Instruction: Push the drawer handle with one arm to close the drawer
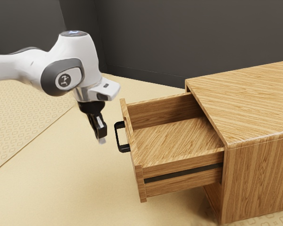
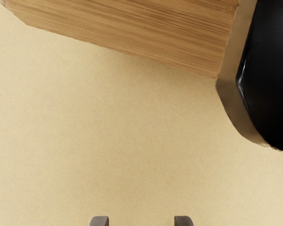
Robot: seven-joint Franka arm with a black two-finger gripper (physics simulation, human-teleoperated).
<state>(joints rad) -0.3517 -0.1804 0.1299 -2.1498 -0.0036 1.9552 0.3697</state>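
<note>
Gripper (image 1: pixel 102 139) is hanging near the handle (image 1: pixel 117 137), fingers standing apart, gripping nothing; handle is sitting on the front of the drawer (image 1: pixel 170 141), which is jutting from the cabinet (image 1: pixel 247 101); arm (image 1: pixel 87 52) is showing a logo (image 1: pixel 65 80), unreadable

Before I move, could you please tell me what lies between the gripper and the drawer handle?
Nothing: in the exterior view, the stretch between the gripper and the drawer handle is bare, with pale floor behind.

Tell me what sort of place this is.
Probably a simulated robot test room: plain dark walls, a robot arm, and a wooden cabinet with its drawer open.
</note>
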